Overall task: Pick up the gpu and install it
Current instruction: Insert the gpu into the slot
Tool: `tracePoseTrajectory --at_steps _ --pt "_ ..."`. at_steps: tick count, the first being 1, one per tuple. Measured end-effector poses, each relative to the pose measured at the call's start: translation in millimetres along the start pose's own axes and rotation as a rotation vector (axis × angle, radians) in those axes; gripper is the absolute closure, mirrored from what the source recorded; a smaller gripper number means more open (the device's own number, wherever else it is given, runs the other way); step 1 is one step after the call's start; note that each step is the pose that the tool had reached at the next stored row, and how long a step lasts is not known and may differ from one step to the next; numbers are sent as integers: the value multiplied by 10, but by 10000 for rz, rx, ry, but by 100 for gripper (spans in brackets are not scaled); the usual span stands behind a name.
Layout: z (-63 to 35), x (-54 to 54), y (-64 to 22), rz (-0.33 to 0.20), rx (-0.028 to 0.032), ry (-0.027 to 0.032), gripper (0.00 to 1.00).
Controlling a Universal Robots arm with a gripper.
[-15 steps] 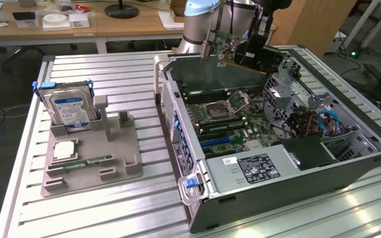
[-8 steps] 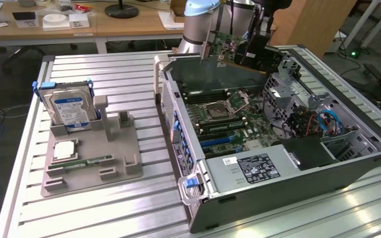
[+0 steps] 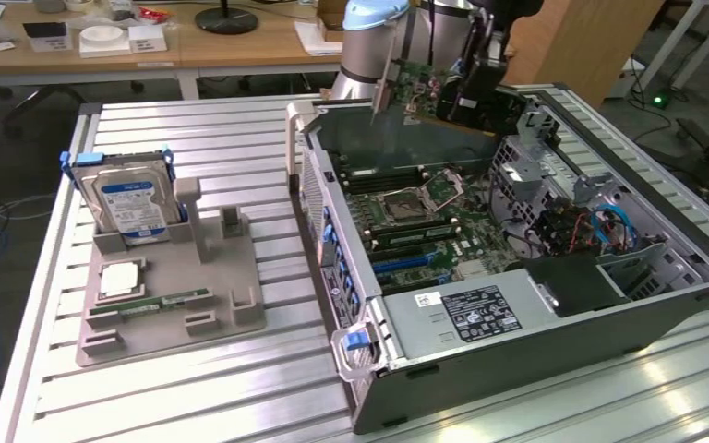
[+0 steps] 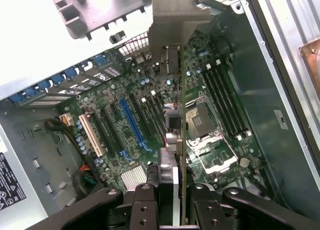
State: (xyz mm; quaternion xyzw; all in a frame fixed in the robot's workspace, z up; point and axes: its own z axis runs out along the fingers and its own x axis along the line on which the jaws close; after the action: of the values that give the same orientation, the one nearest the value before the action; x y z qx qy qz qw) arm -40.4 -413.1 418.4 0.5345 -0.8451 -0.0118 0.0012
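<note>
A: How much room is there around the computer case (image 3: 539,346)?

B: It sits on the slatted table (image 3: 207,397) with its side off. The motherboard (image 3: 416,226) lies open between 4 walls. A drive cage (image 3: 539,175) and cables crowd the exterior view's right.

A: And the gpu (image 3: 410,83)?

B: It is in the air above the case's far end, clear of the board. The gripper (image 4: 172,202) is clenched on it, with 2 fingers (image 4: 145,205) pressing its faces.

A: Over which slot?

B: I cannot tell. The card (image 4: 172,122) shows edge-on beside the blue slot (image 4: 131,122) and hides what lies beneath it. The arm (image 3: 373,41) is cut off at the exterior view's upper edge.
</note>
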Motion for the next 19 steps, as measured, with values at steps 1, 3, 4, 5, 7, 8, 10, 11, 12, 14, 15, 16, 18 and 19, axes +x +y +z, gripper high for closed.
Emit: tracePoseTrajectory --at_steps 1,3,4,5,7,8,10,11,12,14,15,16,18,19 --pt "0 0 0 -72 -1 1 72" --pt "0 0 0 -218 -3 4 72" --pt "0 0 0 -282 -3 6 72" --pt "0 0 0 -343 -3 8 72" --pt "0 0 0 -475 -5 11 72" --pt "0 0 0 -534 -6 11 72" --pt "0 0 0 -658 -7 14 72" --pt "0 0 0 -727 -8 15 72" --pt "0 0 0 -787 -8 17 72" --pt "0 0 0 -890 -10 19 72" --pt "0 0 0 -940 -10 20 72" --pt "0 0 0 -996 -11 21 72" --pt "0 0 0 -1127 -12 24 72" --pt "1 0 0 -1204 -13 25 72"
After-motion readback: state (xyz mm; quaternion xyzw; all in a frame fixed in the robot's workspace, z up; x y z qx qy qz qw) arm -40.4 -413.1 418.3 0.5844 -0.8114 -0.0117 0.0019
